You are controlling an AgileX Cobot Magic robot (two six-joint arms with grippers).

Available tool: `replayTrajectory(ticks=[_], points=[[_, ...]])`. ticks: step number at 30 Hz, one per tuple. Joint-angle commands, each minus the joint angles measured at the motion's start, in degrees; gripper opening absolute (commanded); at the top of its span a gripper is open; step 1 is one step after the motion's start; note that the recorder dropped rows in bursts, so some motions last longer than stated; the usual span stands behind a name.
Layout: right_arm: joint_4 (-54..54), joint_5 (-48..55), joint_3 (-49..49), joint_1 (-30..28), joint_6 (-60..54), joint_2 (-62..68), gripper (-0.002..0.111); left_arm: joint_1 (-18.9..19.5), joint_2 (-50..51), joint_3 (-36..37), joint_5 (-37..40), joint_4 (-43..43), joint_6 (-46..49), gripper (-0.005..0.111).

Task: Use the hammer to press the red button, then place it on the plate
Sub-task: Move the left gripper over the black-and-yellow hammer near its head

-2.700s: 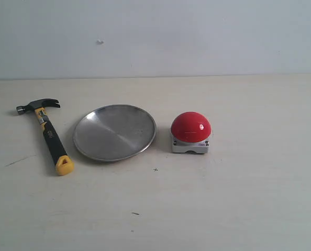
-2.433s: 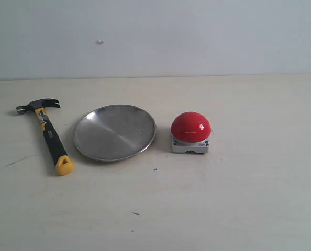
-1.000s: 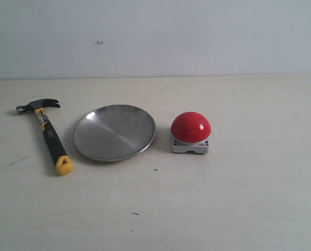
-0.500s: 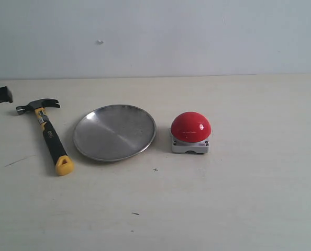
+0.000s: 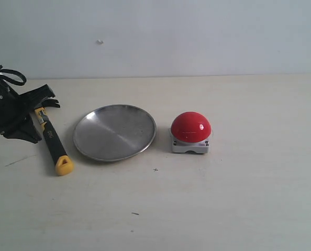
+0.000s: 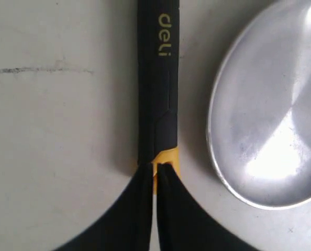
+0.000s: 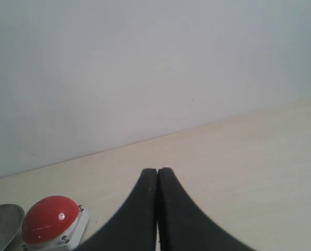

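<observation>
Grasp step: the hammer (image 6: pixel 158 78) is overhung at its yellow butt end by the left gripper (image 6: pixel 155 168), fingers together; opening is needed next.

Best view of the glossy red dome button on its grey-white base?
Exterior view: the red dome button shows whole and unobstructed. Right wrist view catches it at the frame's edge, base cropped. Left wrist view lacks it.

Pale cream surface (image 5: pixel 239 198), faint grain, matte. Meets plain grey-white wall (image 5: pixel 197 36) along straight horizontal line at back. Small light speck (image 5: pixel 99 42) on wall, upper left. Thin dark scratch (image 5: pixel 17 161) on surface near left edge; two tiny dark marks (image 5: pixel 155 169) toward front centre. Light soft, even; shadows faint.
</observation>
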Motion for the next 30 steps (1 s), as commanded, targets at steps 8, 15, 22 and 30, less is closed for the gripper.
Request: replayTrajectory(ticks=[8,15,22,30], points=[[-0.1,-0.1,0.3,-0.2,-0.4,-0.4,0.0,-0.2,-0.1,-0.6,-0.5,-0.1,0.2,0.005],[-0.1,-0.1,0.3,-0.2,-0.4,-0.4,0.0,-0.2,-0.1,-0.6,-1.6,-0.1,0.1,0.005],[-0.1,-0.1,0.3,-0.2,-0.4,-0.4,0.0,-0.2,-0.1,-0.6,-6.9,-1.7,0.0,0.005],[-0.1,-0.1,0.3,-0.2,-0.4,-0.4,0.0,-0.1,1.0,-0.6,-14.8,-2.7,-6.8,0.005]])
